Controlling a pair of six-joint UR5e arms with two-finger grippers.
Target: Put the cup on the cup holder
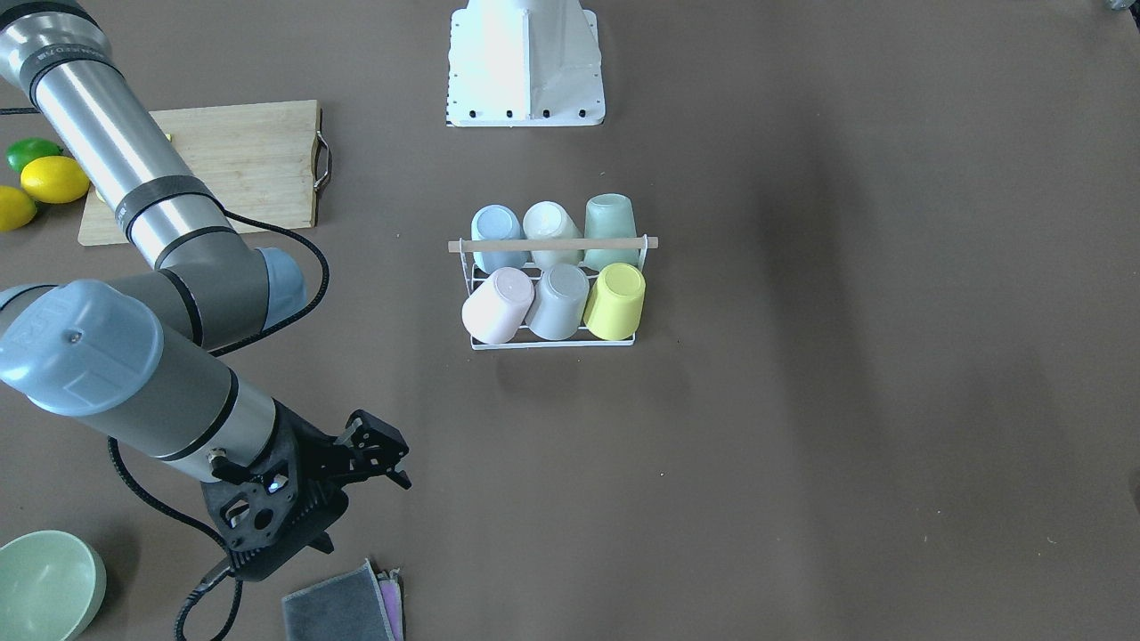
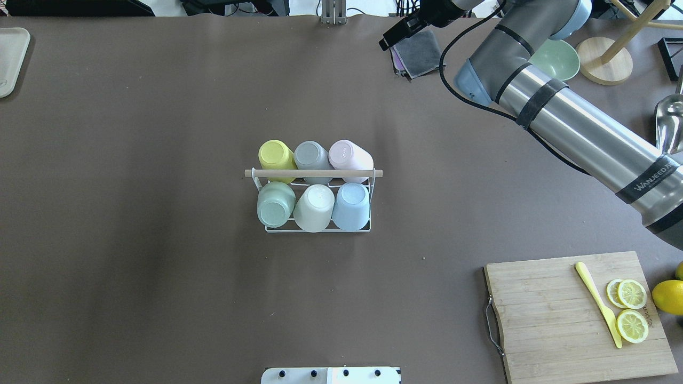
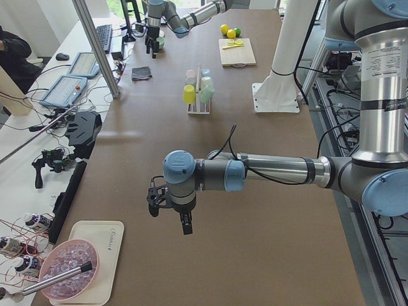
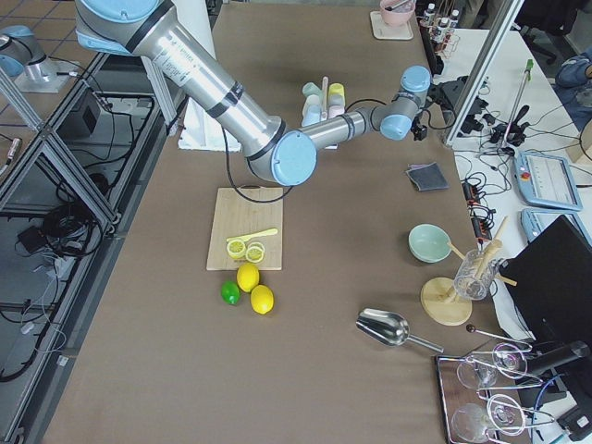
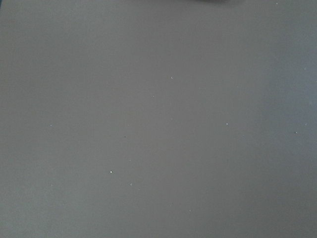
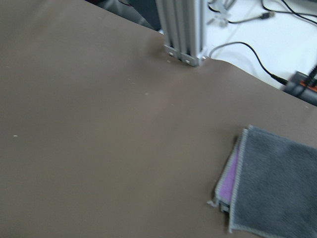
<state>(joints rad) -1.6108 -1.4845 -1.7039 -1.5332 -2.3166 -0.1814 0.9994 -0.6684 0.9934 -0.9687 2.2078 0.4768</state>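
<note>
Cup holder (image 2: 315, 173) — white wire, six pastel cups (image 2: 318, 208); left hand (image 3: 169, 213), right hand (image 1: 396, 463) — both empty.

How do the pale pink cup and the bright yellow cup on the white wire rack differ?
The pale pink cup leans outward past the end of the white wire rack; the bright yellow cup sits nearly straight. The pink cup is at the robot's right end of its row, the yellow cup at the left end. Both are upside down.
</note>
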